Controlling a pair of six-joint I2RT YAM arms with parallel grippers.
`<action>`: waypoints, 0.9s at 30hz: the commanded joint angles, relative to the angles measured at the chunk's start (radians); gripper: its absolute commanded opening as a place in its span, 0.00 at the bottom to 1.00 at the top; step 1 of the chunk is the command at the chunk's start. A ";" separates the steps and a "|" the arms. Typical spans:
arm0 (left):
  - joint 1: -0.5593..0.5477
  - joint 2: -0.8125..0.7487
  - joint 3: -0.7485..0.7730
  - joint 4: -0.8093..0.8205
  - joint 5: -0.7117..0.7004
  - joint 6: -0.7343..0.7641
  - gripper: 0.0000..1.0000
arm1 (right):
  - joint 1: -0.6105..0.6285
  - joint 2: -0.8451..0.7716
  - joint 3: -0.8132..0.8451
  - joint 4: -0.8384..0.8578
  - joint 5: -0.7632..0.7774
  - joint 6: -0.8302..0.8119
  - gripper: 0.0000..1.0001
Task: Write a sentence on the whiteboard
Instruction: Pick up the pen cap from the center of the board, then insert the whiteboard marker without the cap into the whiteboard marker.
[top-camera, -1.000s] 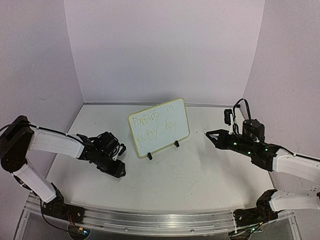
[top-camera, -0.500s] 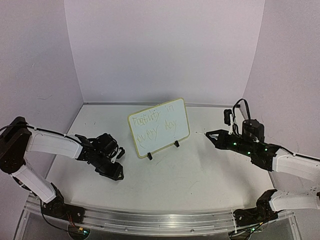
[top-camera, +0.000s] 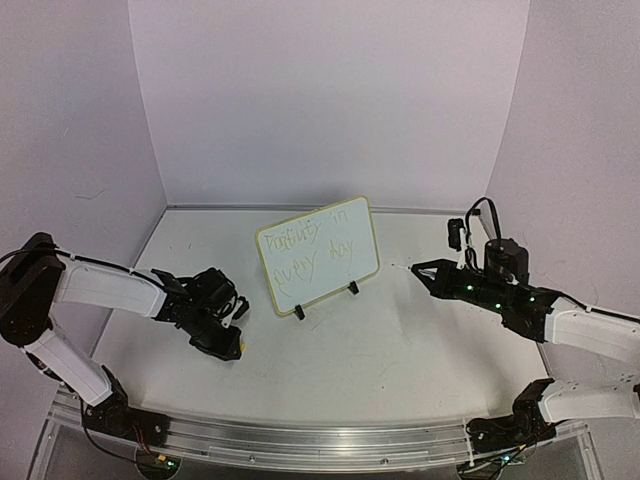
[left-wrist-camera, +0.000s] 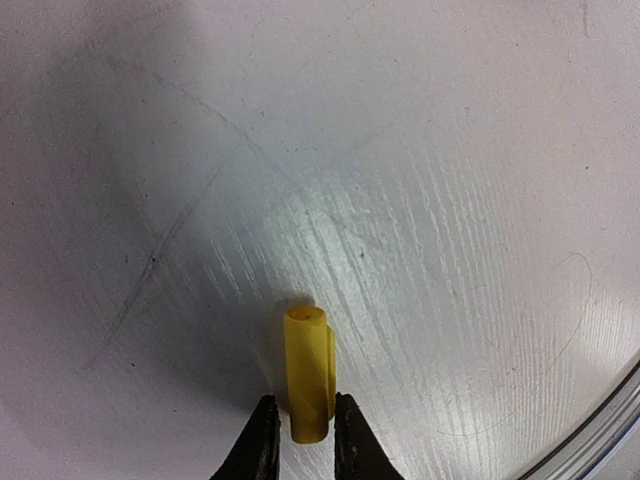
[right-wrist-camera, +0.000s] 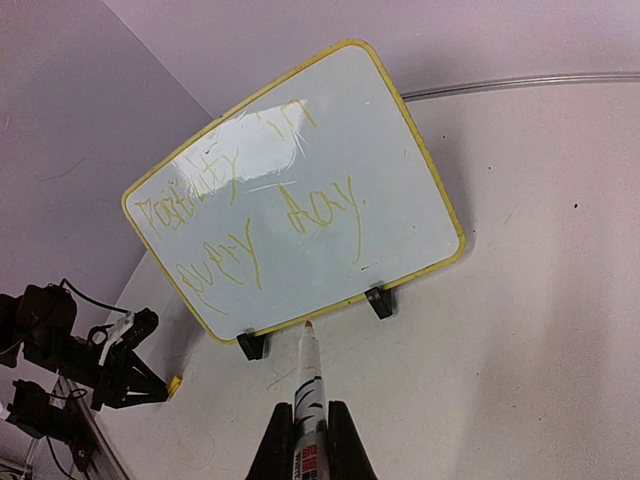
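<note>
The whiteboard (top-camera: 318, 255) stands upright on its two black feet (top-camera: 352, 288) at the back-ctr of the worktop (top-camera: 380, 350), leaning back a bit, face toward the arms. The sentence (right-wrist-camera: 250, 230) runs in two lines across the face, thin and pale. Lower line reads approx "every day". The upper line ends in "in", but its first word is hard to make out: glare washes over it in the right wrist view, and it's too small from the top.

The right gripper (right-wrist-camera: 305, 432) is closed on a marker (right-wrist-camera: 308, 385). The tip points at the board's lower rim btwn the feet, near it but not touching. The barrel's lower part is hidden btwn the fingers and cut off by the frame edge, w/ its label unreadable.

The left gripper (left-wrist-camera: 303, 432) is well apart on the left, low at the worktop, narrowed onto the near end of a yellow cap (left-wrist-camera: 307, 370). Both fingers look to be against it. Only the fingertips show, and the cap's far end is closed. From the top, the cap is just a yellow speck.
</note>
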 joint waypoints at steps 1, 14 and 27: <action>-0.008 0.025 0.021 -0.048 -0.008 0.001 0.11 | 0.001 -0.007 0.006 0.015 0.016 0.002 0.00; -0.017 -0.046 -0.006 -0.010 -0.001 0.011 0.00 | 0.001 -0.006 0.019 -0.010 -0.030 0.018 0.00; -0.058 -0.258 0.001 0.091 0.196 0.101 0.00 | 0.001 0.217 0.153 -0.021 -0.586 0.060 0.00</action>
